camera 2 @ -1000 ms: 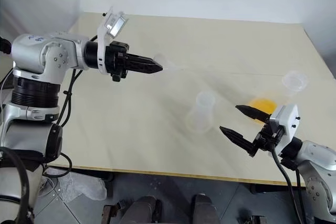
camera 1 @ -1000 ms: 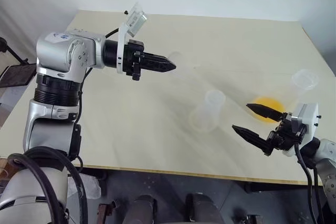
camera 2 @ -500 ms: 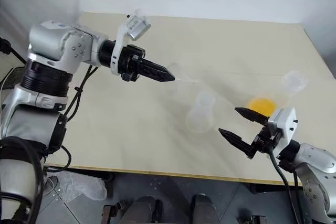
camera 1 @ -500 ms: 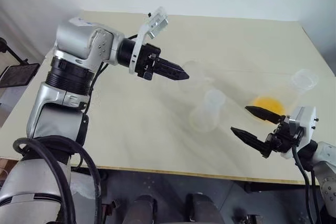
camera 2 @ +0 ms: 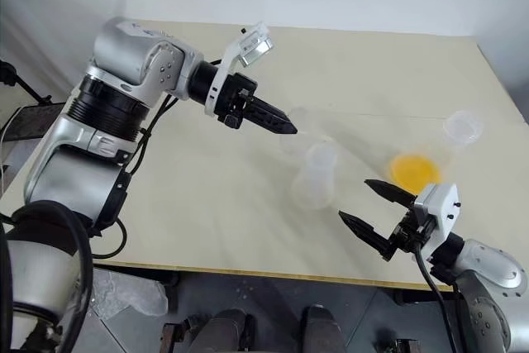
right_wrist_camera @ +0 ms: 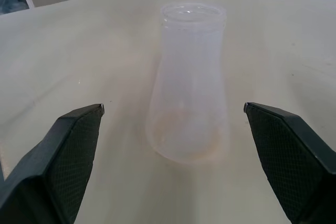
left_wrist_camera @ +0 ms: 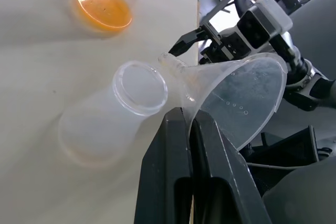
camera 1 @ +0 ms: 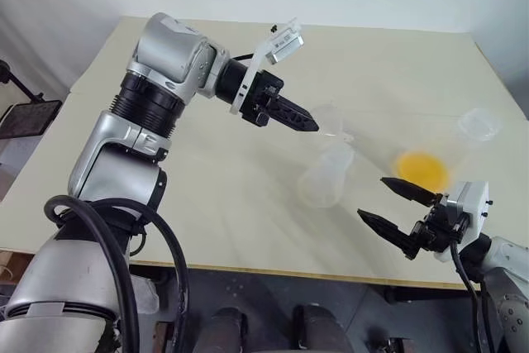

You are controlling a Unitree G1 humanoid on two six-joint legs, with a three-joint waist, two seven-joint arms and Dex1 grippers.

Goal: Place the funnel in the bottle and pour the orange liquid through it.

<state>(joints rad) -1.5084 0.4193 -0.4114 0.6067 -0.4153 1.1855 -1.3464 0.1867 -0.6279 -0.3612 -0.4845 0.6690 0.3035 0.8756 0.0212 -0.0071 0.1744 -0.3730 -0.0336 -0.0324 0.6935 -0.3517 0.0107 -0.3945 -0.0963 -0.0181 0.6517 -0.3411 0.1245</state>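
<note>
Carrying the funnel (left_wrist_camera: 239,95) toward the bottle (camera 1: 324,178), left gripper (camera 1: 312,125) is clenched on the funnel's rim, w/ the spout tip just beside the bottle mouth in the left wrist view, not yet inside. Bottle stands upright near mid tabletop (camera 1: 207,196), empty as far as can be told. Orange liquid (camera 1: 422,168) sits in a tall clear cup to the bottle's right, near the tabletop's right edge. Right gripper (camera 1: 395,213) hangs spread wide, grasping nothing, aimed at the bottle w/ a finger on each side in its wrist view but well apart from it.

Step in hand: funnel placement, first half of the task; pouring not begun. Next move likely calls for tipping the funnel upright so the spout points down, centring it over the neck, lowering it in, then releasing. Risk: spout catches the rim and tips the light bottle; right gripper may need to steady it.
</note>
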